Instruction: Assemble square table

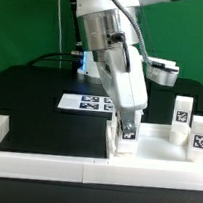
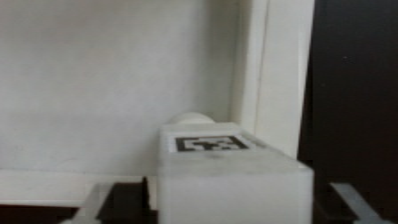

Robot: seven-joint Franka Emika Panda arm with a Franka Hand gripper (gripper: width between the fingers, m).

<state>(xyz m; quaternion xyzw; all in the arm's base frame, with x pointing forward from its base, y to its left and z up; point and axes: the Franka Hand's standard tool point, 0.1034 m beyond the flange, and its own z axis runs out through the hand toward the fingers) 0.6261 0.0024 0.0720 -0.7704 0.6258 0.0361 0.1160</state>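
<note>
Black table: tool (jaws parted) straddles upright leg, grip unclear.

three white legs, one marker board.

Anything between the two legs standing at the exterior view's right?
Nothing. In the exterior view the near leg and the far leg stand apart, with only bare white tabletop between them.

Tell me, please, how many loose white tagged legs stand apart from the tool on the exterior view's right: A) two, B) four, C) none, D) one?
A: one leg and another leg stand upright there, away from the tool.
</note>
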